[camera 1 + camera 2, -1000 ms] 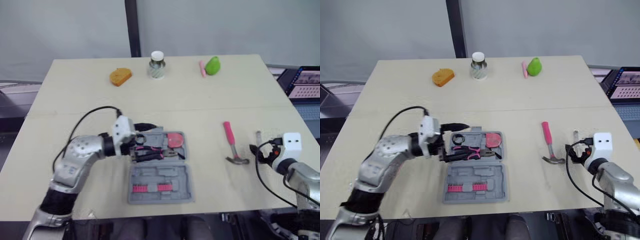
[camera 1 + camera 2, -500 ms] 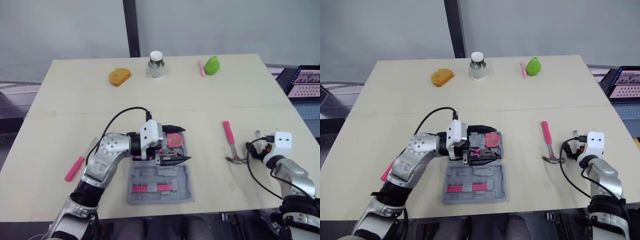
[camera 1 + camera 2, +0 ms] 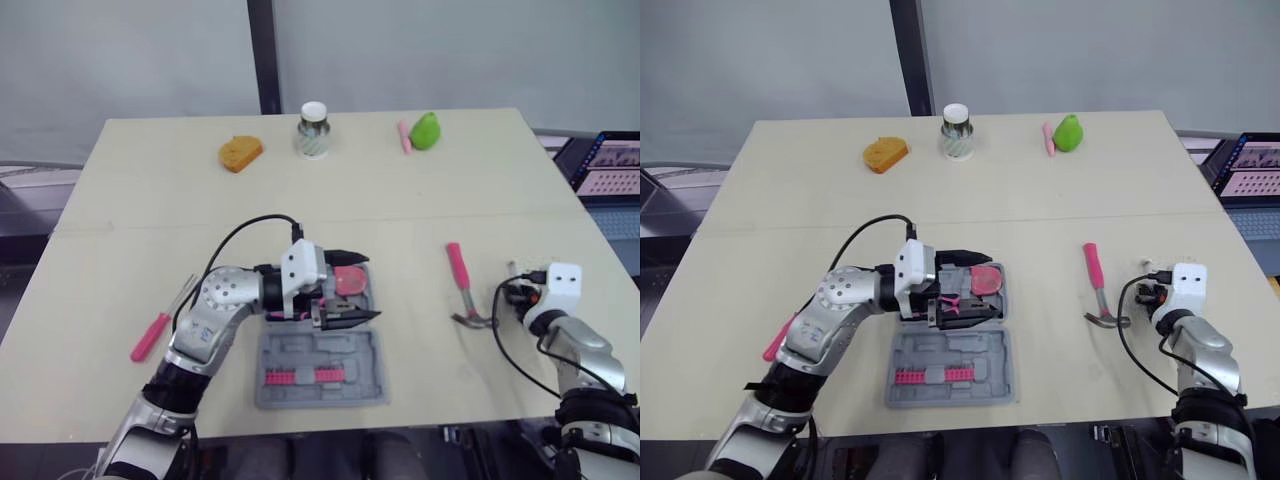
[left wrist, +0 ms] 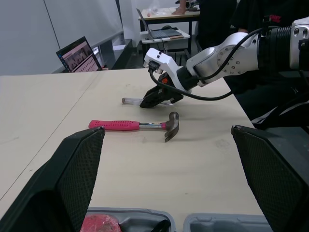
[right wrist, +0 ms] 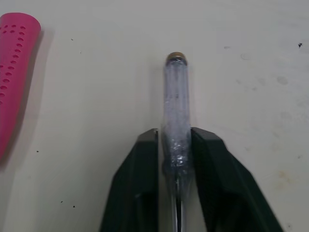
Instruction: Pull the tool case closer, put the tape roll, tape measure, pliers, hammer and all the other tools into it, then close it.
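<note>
Two grippers in view. Left gripper (image 3: 373,285) hovers over the far half of the open grey tool case (image 3: 320,365), fingers spread wide, nothing held. Case sits mid-bench (image 3: 400,200), toward the front edge; pink-handled pliers (image 3: 958,303) lie inside it. Right gripper (image 5: 175,133) is closing on the clear handle of a screwdriver (image 5: 175,96) lying flat at the bench's right side. Hammer (image 3: 460,280), pink grip, lies between case and right gripper, nearer the gripper. Pink screwdriver (image 3: 150,335) lies left of the case. Laptop (image 3: 610,165) screen beyond the right edge: text too small to read.
</note>
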Controlling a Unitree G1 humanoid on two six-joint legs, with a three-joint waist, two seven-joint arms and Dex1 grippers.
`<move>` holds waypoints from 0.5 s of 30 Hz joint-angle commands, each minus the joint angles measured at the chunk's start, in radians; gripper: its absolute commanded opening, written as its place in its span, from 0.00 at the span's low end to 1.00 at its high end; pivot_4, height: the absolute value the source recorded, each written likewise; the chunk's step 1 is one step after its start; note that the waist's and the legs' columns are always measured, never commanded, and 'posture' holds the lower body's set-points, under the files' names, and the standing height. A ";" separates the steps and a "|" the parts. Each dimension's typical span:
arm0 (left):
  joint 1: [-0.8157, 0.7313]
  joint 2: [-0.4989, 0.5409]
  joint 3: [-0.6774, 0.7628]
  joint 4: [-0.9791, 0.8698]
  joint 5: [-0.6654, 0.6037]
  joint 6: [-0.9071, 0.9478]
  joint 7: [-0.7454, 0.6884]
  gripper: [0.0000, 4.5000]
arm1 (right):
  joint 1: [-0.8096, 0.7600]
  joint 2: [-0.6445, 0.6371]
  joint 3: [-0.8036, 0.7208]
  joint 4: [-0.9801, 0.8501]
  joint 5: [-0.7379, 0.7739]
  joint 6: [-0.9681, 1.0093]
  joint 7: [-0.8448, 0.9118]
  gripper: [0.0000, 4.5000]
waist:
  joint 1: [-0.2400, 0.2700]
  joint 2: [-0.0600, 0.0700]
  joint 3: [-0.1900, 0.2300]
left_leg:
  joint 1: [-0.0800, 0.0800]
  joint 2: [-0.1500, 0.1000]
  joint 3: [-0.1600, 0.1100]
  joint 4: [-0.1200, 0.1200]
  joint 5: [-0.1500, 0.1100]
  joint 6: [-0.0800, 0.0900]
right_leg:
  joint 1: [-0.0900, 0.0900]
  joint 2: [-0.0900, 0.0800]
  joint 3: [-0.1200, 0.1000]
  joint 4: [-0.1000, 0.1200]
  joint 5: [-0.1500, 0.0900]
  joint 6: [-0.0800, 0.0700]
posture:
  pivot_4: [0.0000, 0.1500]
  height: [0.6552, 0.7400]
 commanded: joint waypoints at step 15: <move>0.188 0.196 0.196 -0.089 -0.033 -0.030 -0.033 1.00 | 0.124 -0.352 0.244 -0.721 0.077 0.293 0.444 0.00 | -0.021 0.014 0.008 | -0.001 0.001 0.002 -0.003 0.000 0.000 | -0.004 0.001 0.001 0.000 0.000 0.000 | 1.00 1.00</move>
